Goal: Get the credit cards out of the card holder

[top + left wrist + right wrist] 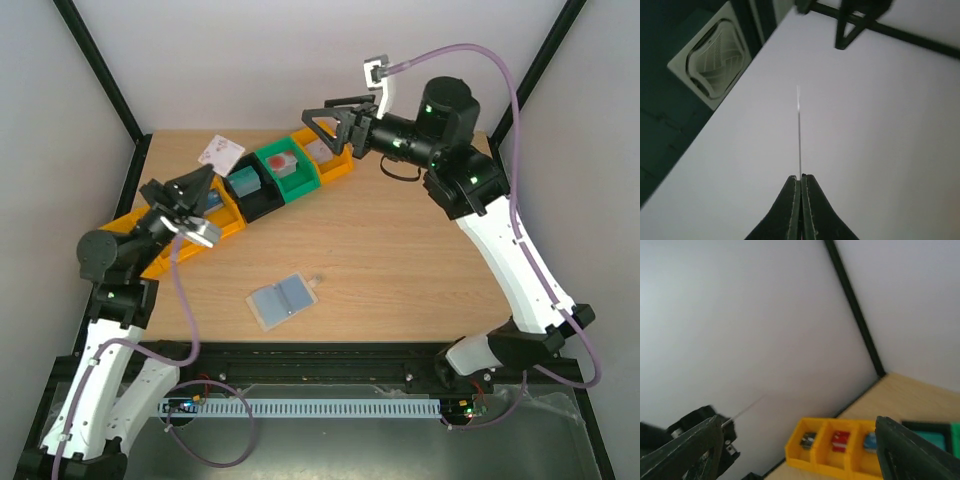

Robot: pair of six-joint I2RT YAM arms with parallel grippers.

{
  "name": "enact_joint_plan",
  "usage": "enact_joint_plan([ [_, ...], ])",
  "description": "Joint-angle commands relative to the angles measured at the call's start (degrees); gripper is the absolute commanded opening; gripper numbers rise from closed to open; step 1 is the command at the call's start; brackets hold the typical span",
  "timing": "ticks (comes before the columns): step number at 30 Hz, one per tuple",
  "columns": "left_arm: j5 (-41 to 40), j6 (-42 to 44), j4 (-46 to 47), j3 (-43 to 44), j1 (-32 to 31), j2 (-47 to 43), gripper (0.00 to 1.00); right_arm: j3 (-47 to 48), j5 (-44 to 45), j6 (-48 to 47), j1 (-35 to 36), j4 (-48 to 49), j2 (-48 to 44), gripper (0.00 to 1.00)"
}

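Note:
The card holder (pixel 283 300) lies open on the table, its light blue pockets facing up, apart from both grippers. My left gripper (pixel 203 180) is raised above the left bins and shut on a credit card (pixel 220 152), whitish with pink markings. In the left wrist view the gripper (pixel 801 177) is shut and the card (pixel 799 130) shows edge-on as a thin line rising from the tips. My right gripper (pixel 325 122) is open and empty, held high over the back bins. In the right wrist view (pixel 797 422) its fingers (pixel 690 450) stand wide apart.
A diagonal row of bins runs along the back left: yellow bins (pixel 225 215), a black bin (pixel 250 190), a green bin (pixel 290 170) and an orange bin (pixel 330 160). The yellow bins (pixel 835 445) hold small items. White walls with black frame posts (pixel 100 70) enclose the table.

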Motion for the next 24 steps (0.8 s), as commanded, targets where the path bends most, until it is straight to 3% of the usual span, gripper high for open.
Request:
enact_joint_plan([
  [1, 1.2, 35.9, 4.4, -6.5, -0.7, -0.9, 0.02, 2.3, 9.4, -1.3, -0.2, -11.0, 2.1, 0.8],
  [6, 7.9, 53.2, 7.6, -11.8, -2.6, -2.6, 0.02, 7.4, 5.9, -2.0, -0.2, -21.1, 6.3, 0.72],
  [9, 9.4, 57.0, 7.7, -13.3, -4.5, -3.8, 0.02, 5.4, -8.9, -2.5, -0.2, -22.8, 7.0, 0.71],
  [11, 9.2, 59.9, 6.5, -14.4, -6.1, -4.2, 0.02, 1.6, -15.6, 1.1, -0.2, -18.5, 6.1, 0.66],
  [14, 9.0, 61.8, 6.7, -15.9, -7.3, -4.2, 0.02, -5.2, -18.8, 7.6, -0.2, -10.1, 3.7, 0.65],
  [18, 8.0, 61.0, 5.3, -15.5, -8.2, -3.5, 0.02, -18.7, -22.6, 22.4, 0.7, 12.6, 0.9, 0.57],
  [21, 8.1, 61.2, 4.9, -15.9, -8.9, -3.1, 0.02, -18.8, -23.9, 21.1, 2.8, 12.8, 2.4, 0.48],
  [24, 7.0, 59.0, 4.9, -15.8, -9.8, -2.8, 0.02, -17.9, -24.3, 16.7, 4.5, 9.3, 3.1, 0.47],
])
